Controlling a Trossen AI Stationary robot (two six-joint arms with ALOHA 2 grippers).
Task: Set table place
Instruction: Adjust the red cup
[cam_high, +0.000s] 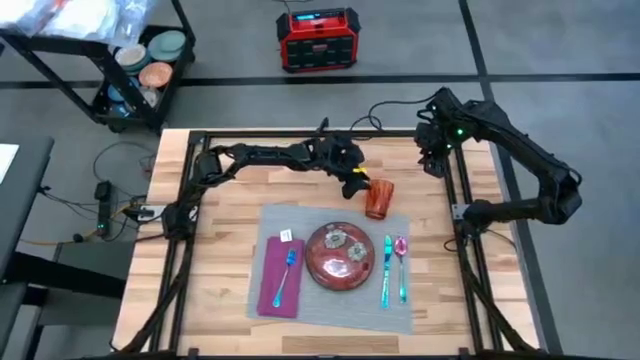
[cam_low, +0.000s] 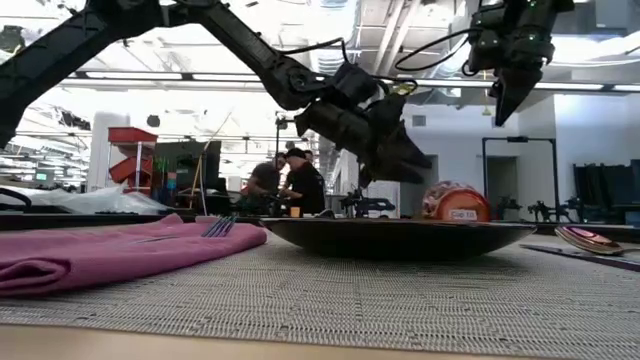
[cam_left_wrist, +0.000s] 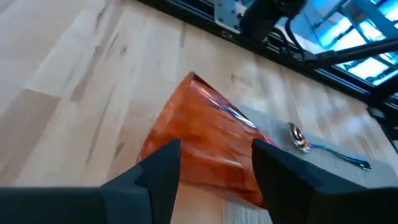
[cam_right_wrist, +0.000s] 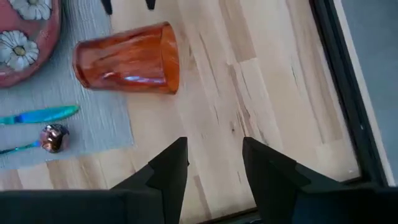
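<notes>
On the light plank tabletop with its black metal frame (cam_high: 215, 235), the large grey woven fabric placemat (cam_high: 330, 305) lay toward the near edge, already carrying a red round plate painted with flowers (cam_high: 338, 256), a purple cloth napkin (cam_high: 280, 277) with a blue-handled fork (cam_high: 287, 272) on it, and a teal-handled knife (cam_high: 386, 270) beside a pink-bowled spoon (cam_high: 401, 262) on the plate's other side. The piece out of order was a translucent orange tumbler (cam_high: 377, 198) — it lay on its side at the mat's far right corner, partly on the fabric and partly on bare wood. The left gripper (cam_high: 357, 180) hovered just above and beside it, fingers (cam_left_wrist: 163, 171) spread with the tumbler showing in the gap between them, pinching nothing. The right gripper (cam_high: 436, 160) waited raised near the far right rail, its fingers (cam_right_wrist: 169, 168) likewise parted and empty. By my judgement the tumbler would be light and stiff but smooth-walled and slippery, and, lying down, inclined to roll away from a nudge; whether it was glass or plastic could not be told, so it deserved gentle pressure. The sensible hold seemed to be across the middle of its barrel, one finger on each side, before tipping it upright — a grip at the flared rim would likely slide off. The soft mat might ruck under a dragged base.
</notes>
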